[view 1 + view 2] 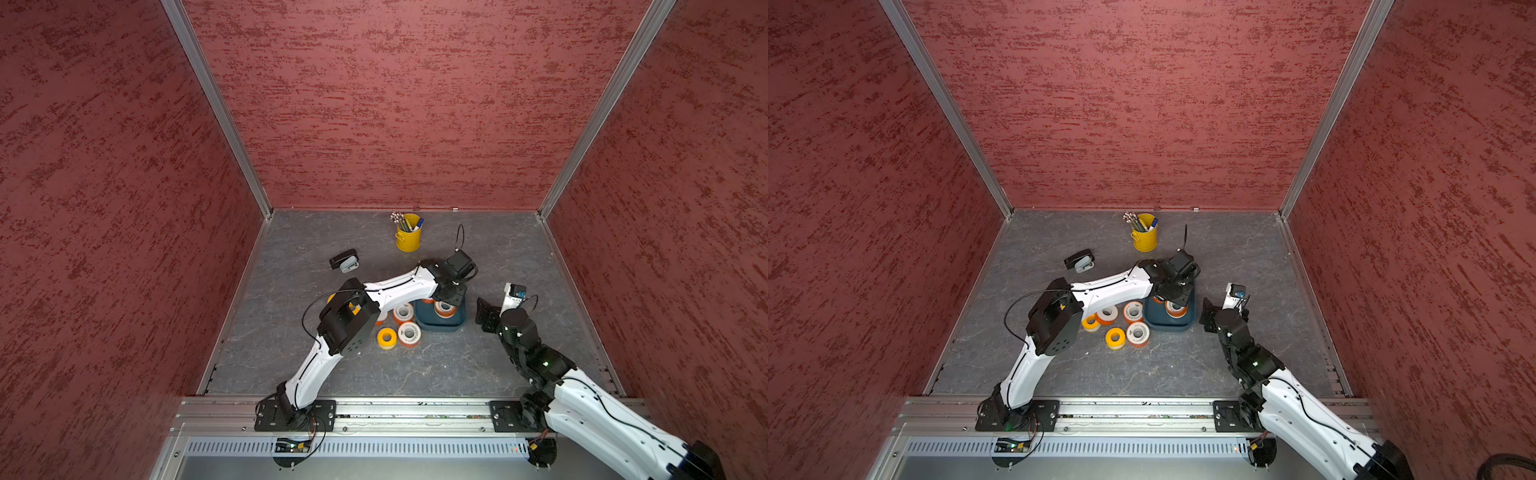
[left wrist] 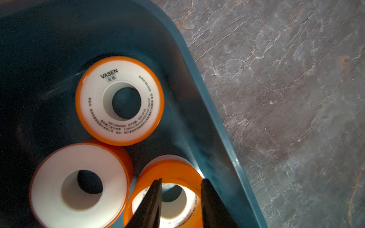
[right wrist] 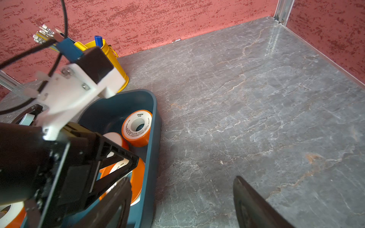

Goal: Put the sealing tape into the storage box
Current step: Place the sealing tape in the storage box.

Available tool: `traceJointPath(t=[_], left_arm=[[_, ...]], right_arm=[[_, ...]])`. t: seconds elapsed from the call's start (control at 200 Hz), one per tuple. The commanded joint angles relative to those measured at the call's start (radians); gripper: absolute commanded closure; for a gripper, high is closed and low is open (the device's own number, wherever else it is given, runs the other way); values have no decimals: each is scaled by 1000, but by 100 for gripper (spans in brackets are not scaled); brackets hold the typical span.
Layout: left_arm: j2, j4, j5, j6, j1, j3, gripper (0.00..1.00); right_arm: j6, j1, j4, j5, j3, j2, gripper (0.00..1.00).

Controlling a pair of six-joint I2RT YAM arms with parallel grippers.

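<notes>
The left fingers (image 2: 152, 203) reach down into the storage box (image 2: 217, 126), drawn in to a narrow gap around one orange roll (image 2: 169, 171) of sealing tape. One finger sits over the roll's centre hole and the other stands just outside its rim, between the roll and the box wall. This roll looks tipped up on one edge. I cannot tell whether the fingers are pressing on it or only straddling its wall.

Two more orange rolls are in the box beside it. A labelled roll (image 2: 119, 100) lies flat with its white face up, and a plain-faced roll (image 2: 79, 185) is just beside both.

In a top view, the box (image 1: 440, 328) stands on the counter (image 1: 415, 374) with the left arm (image 1: 399, 289) stretched across above it. Just outside the box lie two orange rolls (image 1: 403, 312) (image 1: 409, 333) and a yellow roll (image 1: 386, 337). A third orange roll (image 1: 1106, 314) and a second yellow roll (image 1: 1090, 322) sit near the arm's elbow.

The right fingers (image 3: 250, 203) are spread wide and hold nothing. They hang just beside the box on its right side, over bare counter.
</notes>
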Motion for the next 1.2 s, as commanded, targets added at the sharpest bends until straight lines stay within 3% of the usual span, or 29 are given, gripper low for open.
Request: traceJointPath(t=[0.0, 0.105, 0.371, 0.581, 0.686, 0.962, 1.197], left_arm=[[41, -16, -5, 13, 2, 49, 69], [77, -36, -11, 17, -2, 86, 79], [69, -49, -23, 22, -16, 91, 79], [-14, -32, -44, 22, -25, 34, 64], [-74, -10, -54, 15, -28, -31, 64], [-163, 47, -21, -19, -32, -196, 86], [-118, 41, -29, -25, -32, -192, 94]], right_arm=[[-10, 2, 15, -12, -8, 1, 18], [-10, 3, 14, -13, -8, 1, 18], [-12, 2, 14, -13, -8, 1, 18], [-13, 2, 15, -13, -7, 3, 17], [-11, 2, 15, -15, -8, 4, 17], [-12, 3, 21, -18, -4, 16, 17], [-14, 2, 18, -21, -3, 20, 17]])
